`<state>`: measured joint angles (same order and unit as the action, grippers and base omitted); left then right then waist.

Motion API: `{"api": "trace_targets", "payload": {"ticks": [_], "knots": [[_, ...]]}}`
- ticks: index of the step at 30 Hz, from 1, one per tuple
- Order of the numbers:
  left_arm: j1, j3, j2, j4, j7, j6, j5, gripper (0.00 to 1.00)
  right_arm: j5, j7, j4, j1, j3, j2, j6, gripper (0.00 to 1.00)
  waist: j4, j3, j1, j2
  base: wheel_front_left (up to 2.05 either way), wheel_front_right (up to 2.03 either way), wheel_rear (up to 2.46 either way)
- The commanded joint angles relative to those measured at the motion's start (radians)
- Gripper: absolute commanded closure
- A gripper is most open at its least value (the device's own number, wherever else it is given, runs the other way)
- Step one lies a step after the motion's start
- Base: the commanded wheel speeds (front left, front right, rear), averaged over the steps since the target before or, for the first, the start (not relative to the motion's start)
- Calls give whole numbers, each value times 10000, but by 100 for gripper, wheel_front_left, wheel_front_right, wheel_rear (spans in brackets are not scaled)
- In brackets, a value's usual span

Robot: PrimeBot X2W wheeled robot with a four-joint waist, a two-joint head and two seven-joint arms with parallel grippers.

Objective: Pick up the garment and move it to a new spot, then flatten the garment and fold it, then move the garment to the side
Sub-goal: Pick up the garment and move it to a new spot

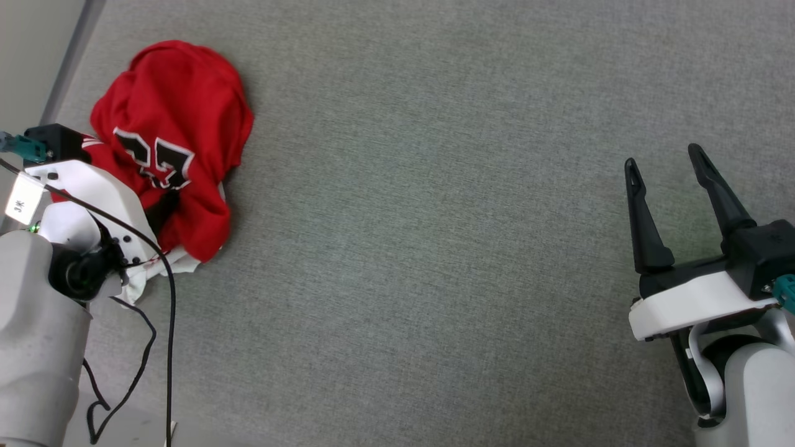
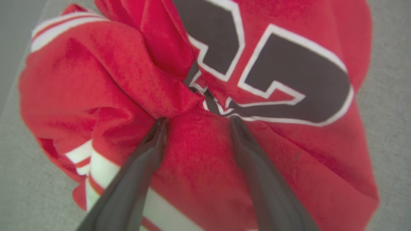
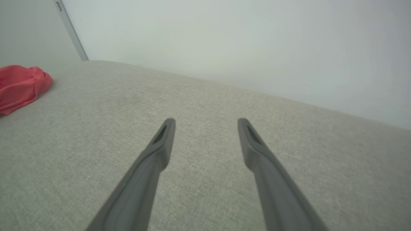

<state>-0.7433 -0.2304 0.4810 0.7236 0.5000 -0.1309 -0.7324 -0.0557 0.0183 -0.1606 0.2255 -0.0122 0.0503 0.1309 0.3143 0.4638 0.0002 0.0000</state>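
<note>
At the near right of the surface [image 1: 435, 261], the right gripper [image 1: 663, 156] hangs over bare fabric, fingers spread wide and holding nothing. Farther off by the left edge lies one crumpled garment [image 1: 180, 105], numerals up. The left gripper [image 2: 198, 120] has its wide-spread tips sunk among the garment's folds.
</note>
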Motion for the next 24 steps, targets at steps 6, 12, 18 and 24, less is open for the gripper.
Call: {"api": "trace_targets", "payload": {"ticks": [6,12,18,24], "knots": [[-9,-707,-284,1009,617,4,-746,81,-36,-57,67,274,-64,-1,-3,0,-233,219,-2,0,0,0,0],[-368,-1027,-57,1228,-864,4,-655,100,29,-118,160,194,-177,-1,-3,0,-187,-105,-2,0,0,0,0],[-917,-925,165,1576,-3360,122,-108,100,236,-262,326,-45,-233,-1,-5,0,-62,-768,-2,0,0,0,0],[-1232,-881,76,1585,-5805,517,483,100,496,-460,553,-295,-300,-1,-3,0,-24,-1525,-2,0,0,0,0]]}}
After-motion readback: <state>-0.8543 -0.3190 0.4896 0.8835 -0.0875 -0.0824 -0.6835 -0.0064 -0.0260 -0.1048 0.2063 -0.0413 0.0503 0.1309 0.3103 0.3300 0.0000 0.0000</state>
